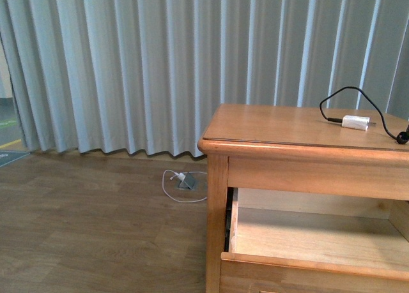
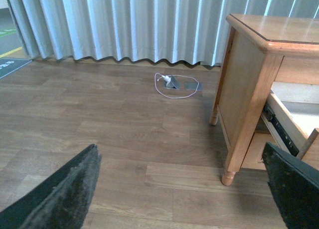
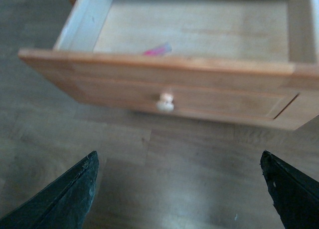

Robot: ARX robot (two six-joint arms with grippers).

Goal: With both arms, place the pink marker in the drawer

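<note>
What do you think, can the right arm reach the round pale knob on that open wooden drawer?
Probably yes. The open right tool faces the round pale knob on the honey-coloured wooden drawer front, and nothing but wooden floor lies between them.

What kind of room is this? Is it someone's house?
Probably a room furnished like a home, maybe a bedroom, though I can't be sure. Clues: long pale pleated curtains, a brown wood-plank floor, and a honey-coloured wooden cabinet with a drawer pulled open.
</note>
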